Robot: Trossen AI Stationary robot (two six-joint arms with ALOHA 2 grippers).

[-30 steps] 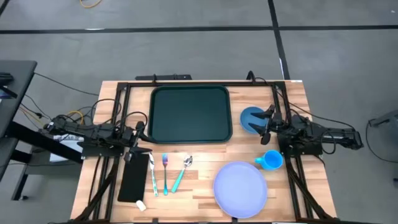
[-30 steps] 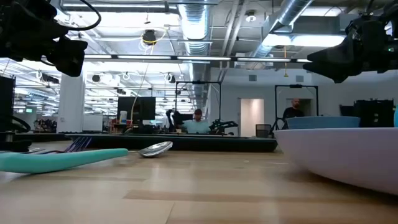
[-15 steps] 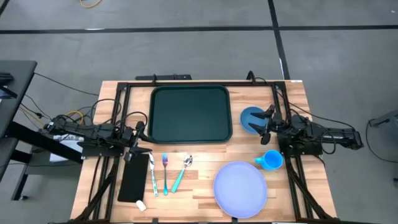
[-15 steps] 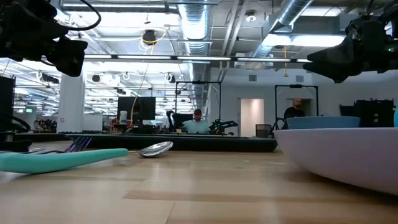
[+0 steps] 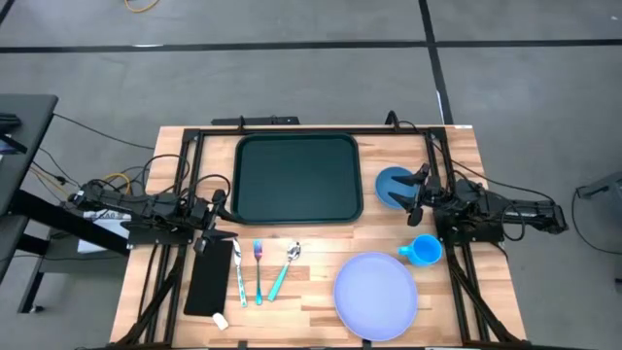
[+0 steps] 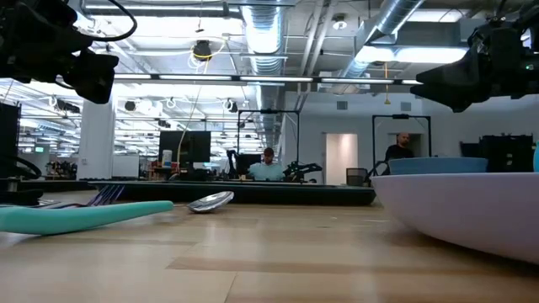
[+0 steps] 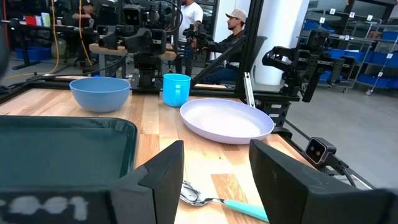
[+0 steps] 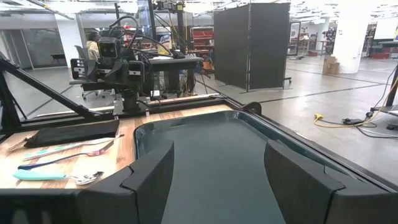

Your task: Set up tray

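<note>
tray [image 5: 297,178] lying empty at table [image 5: 321,262] rear centre | left gripper [image 5: 220,206] held released left of tray | right gripper [image 5: 415,191] held released right of tray, over bowl [image 5: 391,185]

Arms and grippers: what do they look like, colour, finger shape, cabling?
Both arms are black. The left gripper and right gripper each have two broad, flat, angular matte-black fingers. Dark cables trail from both arms; the left also shows a yellow one.

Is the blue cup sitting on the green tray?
No, the blue cup stands on the wooden table, beside the plate; the tray holds nothing.
</note>
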